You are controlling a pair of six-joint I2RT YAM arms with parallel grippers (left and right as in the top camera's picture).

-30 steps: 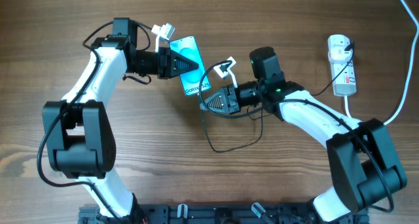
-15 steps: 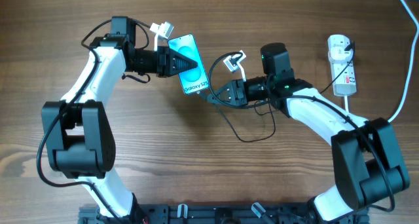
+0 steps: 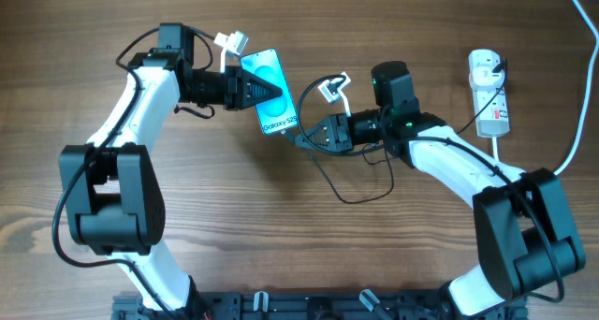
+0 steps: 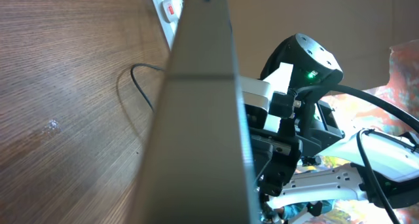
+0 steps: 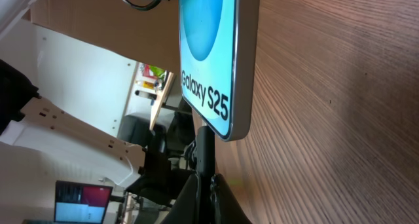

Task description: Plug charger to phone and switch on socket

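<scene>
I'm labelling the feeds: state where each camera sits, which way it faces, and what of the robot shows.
Overhead: fixed above the table, looking straight down; shows left arm, right arm, phone, charger, socket.
Left wrist: on the left arm, sighting along the held phone's edge towards the right arm; own fingers not visible.
Right wrist: on the right arm, facing the phone's screen; own fingers pinch the charger's tip.
Shared: all three show the phone; the overhead and left wrist views show the socket.

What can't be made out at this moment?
- Whether the charger tip is seated in the phone: right wrist, hidden by the gripper's own fingers; overhead, too small.
- Switch position on the socket: overhead, too small; left wrist, half hidden by the phone.
- The left gripper: left wrist, hidden by the phone's blurred edge.
</scene>
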